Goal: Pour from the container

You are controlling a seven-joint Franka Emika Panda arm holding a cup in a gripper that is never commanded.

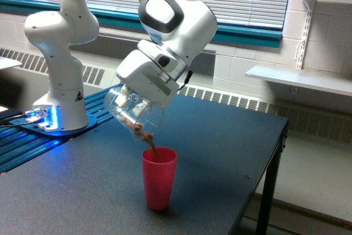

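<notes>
A white robot arm's end effector (132, 98) is clamped on a clear container (133, 115), tilted so brown pieces (144, 134) spill into a red cup (159, 177) on the dark tabletop (220, 152).

A dark, speckled table (220, 141) carries the scene; its top fills the lower part of the exterior view and runs back toward the radiator under the window. One black leg (265, 202) shows at the corner on the exterior view's right, standing on a pale floor (313, 185). A pinkish-red cup (159, 178) stands upright on the top, near the front edge of the frame (its mouth is open). On the exterior view's left, the white robot base (60, 108) sits on a blue mount (33, 147) at the table's edge, with a blue light glowing beside it.
</notes>
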